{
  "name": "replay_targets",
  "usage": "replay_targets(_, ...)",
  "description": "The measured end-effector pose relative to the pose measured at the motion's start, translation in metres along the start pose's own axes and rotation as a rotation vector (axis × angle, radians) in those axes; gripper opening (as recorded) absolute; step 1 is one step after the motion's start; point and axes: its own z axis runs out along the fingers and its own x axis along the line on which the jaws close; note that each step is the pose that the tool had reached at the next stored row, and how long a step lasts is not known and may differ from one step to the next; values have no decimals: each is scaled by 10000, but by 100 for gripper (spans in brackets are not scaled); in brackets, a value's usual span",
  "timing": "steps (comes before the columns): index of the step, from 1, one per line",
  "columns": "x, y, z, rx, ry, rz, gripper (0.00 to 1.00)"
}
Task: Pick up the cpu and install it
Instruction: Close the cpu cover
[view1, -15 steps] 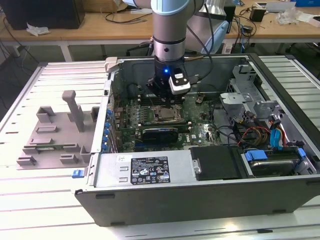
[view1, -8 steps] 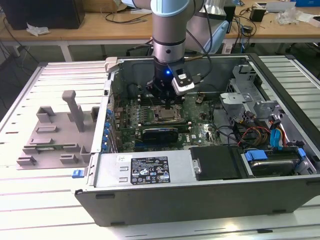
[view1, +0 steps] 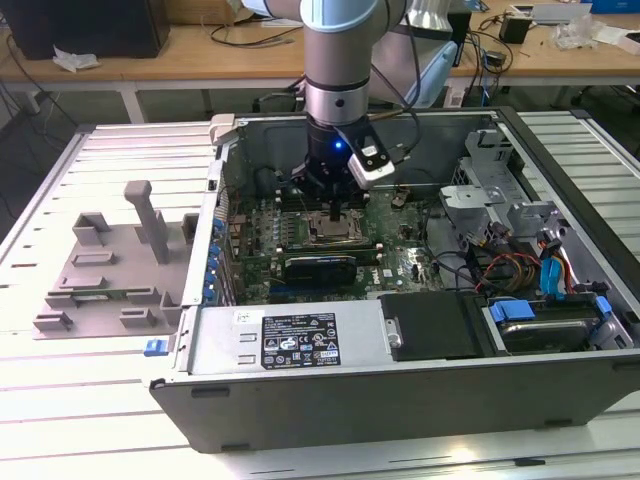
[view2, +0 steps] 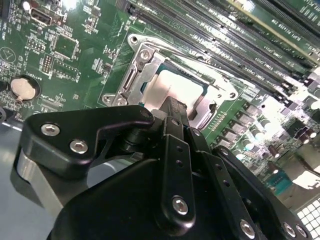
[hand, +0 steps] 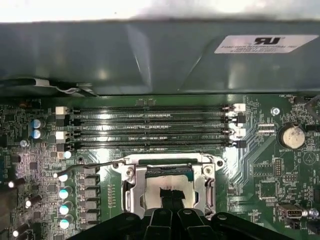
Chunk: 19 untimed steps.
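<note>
Slatted white table (view1: 100, 420) with the open computer case (view1: 400, 390) on it. The gripper (view1: 333, 205) is down inside, jaws closed together, and the cpu (view2: 175, 87) sits flat in the motherboard socket (view2: 145, 65) right under its tip.

Robotics lab, seen in the exterior view: an industrial robot arm (view1: 340, 60) stood at upper centre over an opened computer case (view1: 400, 390), which lay on a slatted metal table (view1: 90, 410). Wooden workbenches (view1: 190, 55) strewn with cables (view1: 250, 35) and small electronics ran across the top of the frame. A grey fixture tray (view1: 100, 275) sat at left.
</note>
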Motion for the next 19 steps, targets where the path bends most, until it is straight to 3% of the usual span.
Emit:
replay_targets(5,18,-70,9,3,-2,4,11)
replay_targets(9,120,-72,20,4,-6,-61,11)
replay_targets(16,266,-75,104,3,-6,-134,11)
replay_targets(19,289,-75,120,3,-6,-150,11)
